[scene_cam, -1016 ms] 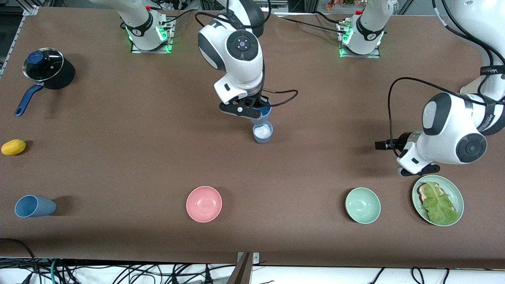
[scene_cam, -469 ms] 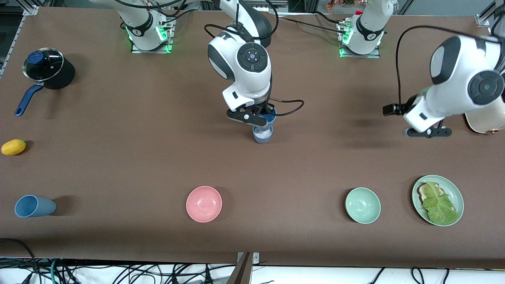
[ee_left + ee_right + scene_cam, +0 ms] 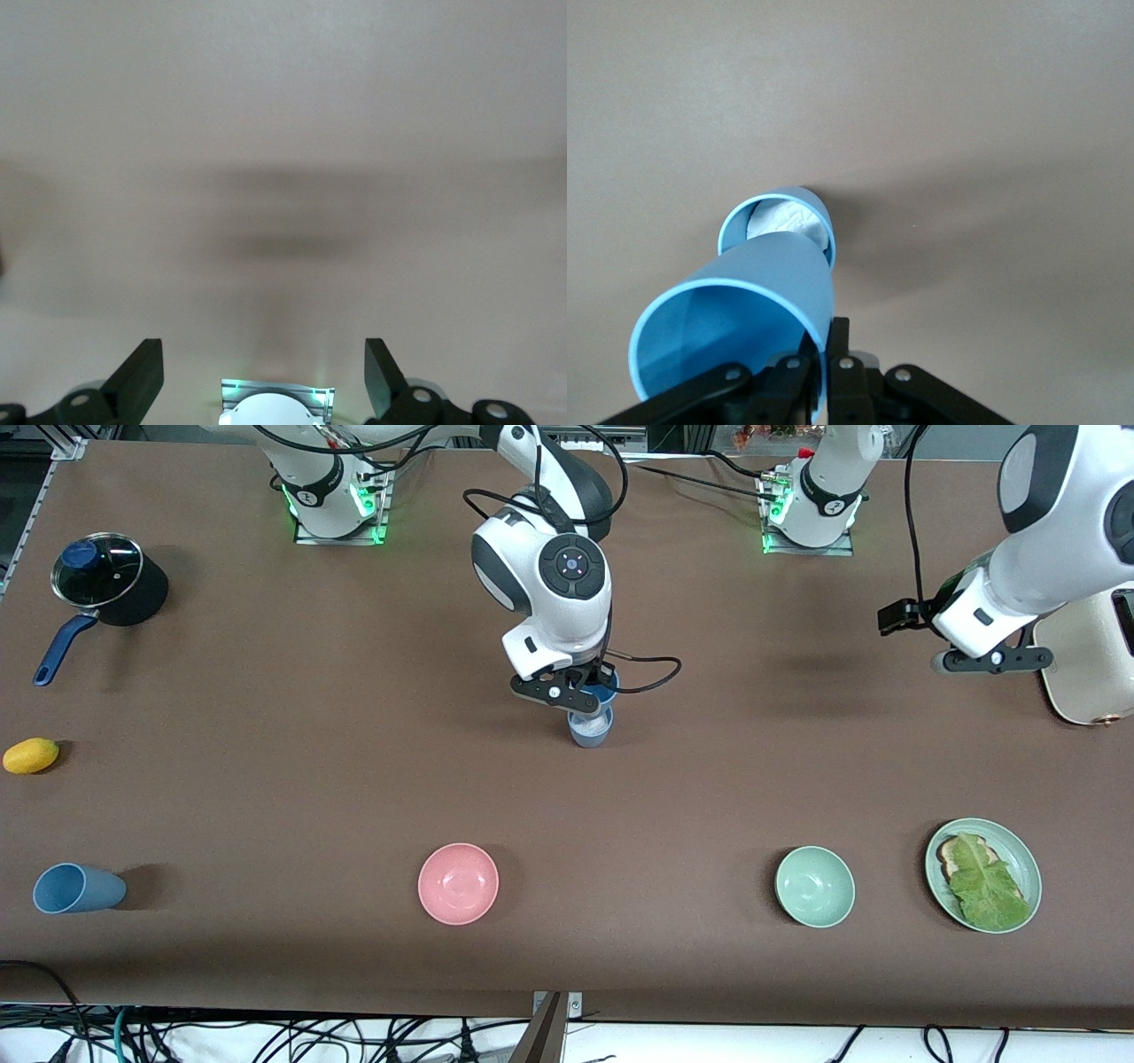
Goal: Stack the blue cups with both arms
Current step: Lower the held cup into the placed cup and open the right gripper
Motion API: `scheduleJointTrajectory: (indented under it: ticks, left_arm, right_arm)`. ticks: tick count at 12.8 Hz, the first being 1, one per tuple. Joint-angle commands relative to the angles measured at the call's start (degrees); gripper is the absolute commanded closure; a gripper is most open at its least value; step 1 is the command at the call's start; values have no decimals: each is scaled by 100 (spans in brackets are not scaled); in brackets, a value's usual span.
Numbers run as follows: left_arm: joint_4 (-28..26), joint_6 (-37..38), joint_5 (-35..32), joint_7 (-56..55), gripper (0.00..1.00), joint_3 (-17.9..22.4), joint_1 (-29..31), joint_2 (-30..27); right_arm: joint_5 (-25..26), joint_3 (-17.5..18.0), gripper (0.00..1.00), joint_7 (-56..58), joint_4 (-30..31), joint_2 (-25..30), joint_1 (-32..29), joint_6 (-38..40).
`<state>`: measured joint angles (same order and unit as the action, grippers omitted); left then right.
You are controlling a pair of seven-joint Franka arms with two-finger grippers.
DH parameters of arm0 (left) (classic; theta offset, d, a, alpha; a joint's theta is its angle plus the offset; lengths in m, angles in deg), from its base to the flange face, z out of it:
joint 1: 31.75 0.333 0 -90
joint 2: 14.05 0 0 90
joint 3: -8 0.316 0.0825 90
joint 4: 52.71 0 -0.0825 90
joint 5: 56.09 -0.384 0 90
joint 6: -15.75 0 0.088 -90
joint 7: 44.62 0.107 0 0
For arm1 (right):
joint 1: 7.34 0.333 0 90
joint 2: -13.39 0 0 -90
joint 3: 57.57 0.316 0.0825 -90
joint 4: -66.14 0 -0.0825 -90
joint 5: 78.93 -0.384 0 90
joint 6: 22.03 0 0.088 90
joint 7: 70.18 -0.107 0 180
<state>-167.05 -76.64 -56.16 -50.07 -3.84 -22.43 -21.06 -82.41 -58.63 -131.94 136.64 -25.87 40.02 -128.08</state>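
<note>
brown table (image 3: 266, 779) under you: your right gripper (image 3: 574, 693) pinches a blue cup (image 3: 740, 332) by its rim, over the paper-stuffed cup (image 3: 588, 729) mid-table. your left gripper (image 3: 990, 659) hangs spread near the left arm's end.

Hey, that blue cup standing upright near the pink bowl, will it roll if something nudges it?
Probably not. The blue cup stands upright on the flat table, so a sideways nudge would likely slide or tip it. Its tapered shape suggests that, once tipped over, it would curve rather than run straight. It looks thin-walled and empty, so probably light and easily shifted.
</note>
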Motion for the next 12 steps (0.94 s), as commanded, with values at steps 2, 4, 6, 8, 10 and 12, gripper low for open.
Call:
scheduleJointTrajectory:
  ticks: [2,4,6,8,10,12]
  left_arm:
    - [1095,1088,94,-43,0,-65,79,-63]
    - [1825,1617,68,-26,0,-65,79,-37]
    - [2230,1681,24,54,0,-39,79,-11]
    - [2495,1655,-11,324,0,-30,70,51]
    - [2793,1628,-151,475,0,-47,61,340]
    - [3066,1628,-169,467,0,-30,52,673]
  right_arm:
    - [-65,-52,96,-73,-132,-117,37,59]
    - [-65,-60,71,-64,-167,-134,37,33]
    - [-65,-87,60,-47,-203,-65,19,111]
    - [-48,-139,52,-29,-247,15,-25,277]
    - [-48,-262,36,355,-404,119,-296,602]
    - [-65,-254,23,1206,-422,199,-805,726]
